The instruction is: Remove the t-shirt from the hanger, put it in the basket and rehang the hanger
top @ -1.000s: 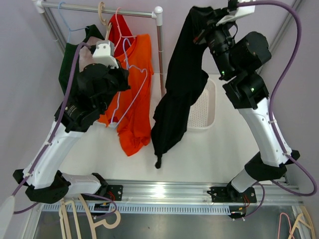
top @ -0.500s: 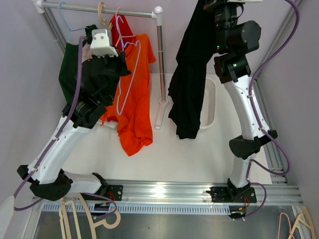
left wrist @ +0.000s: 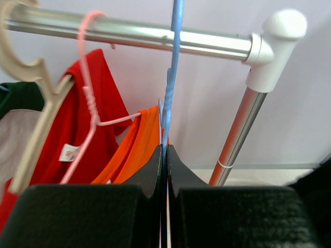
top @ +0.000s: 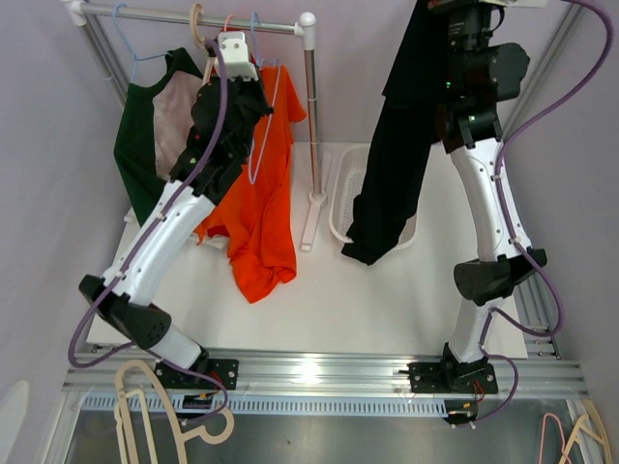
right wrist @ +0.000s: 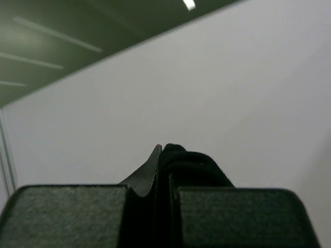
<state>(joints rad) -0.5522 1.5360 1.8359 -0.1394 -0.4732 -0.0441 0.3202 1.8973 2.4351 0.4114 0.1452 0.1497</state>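
The black t-shirt is off the hanger and hangs in a long fold from my right gripper, which is shut on its bunched fabric high at the top of the top view. Its lower end dangles at the white basket. My left gripper is shut on the bare light-blue wire hanger and holds it up at the clothes rail. In the top view the hanger hangs in front of the orange shirt, below that gripper.
On the rail hang a green garment, a red shirt on a pink hanger and an orange shirt. The rail's post stands between the shirts and the basket. Spare hangers lie below the table's near edge.
My left gripper has risen with the bare hanger up to the rail. My right arm has lifted the black t-shirt higher and swung it right, over the basket.
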